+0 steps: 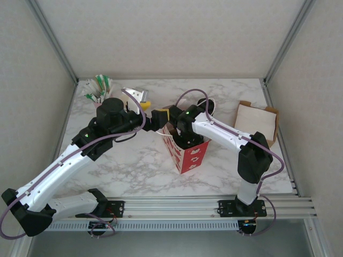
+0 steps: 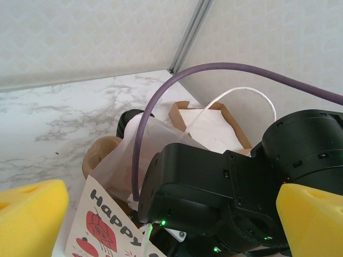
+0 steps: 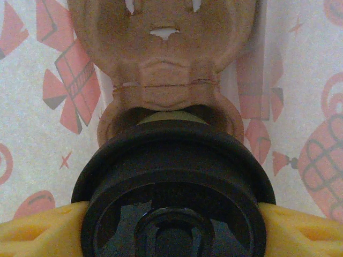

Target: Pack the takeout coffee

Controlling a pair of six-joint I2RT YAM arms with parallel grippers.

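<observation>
The takeout coffee [image 3: 174,176] shows its round black lid from above, with a sliver of olive body past it. My right gripper [image 3: 174,227] is shut on it, one yellow finger [image 3: 37,230] pressing each side of the lid. The cup hangs inside the red-and-white gift bag [image 1: 188,154], just above a brown pulp cup carrier [image 3: 161,64] at the bag's bottom. The right wrist [image 1: 187,134] reaches down into the bag's mouth. My left gripper [image 1: 161,115] stands open at the bag's left rim, yellow pads [image 2: 32,214] wide apart, nothing between them.
A cup of wrapped straws [image 1: 99,88] stands at the back left. A brown tray with white napkins [image 1: 256,122] sits at the right. A black stack of lids [image 1: 208,105] is behind the bag. The front marble is bare.
</observation>
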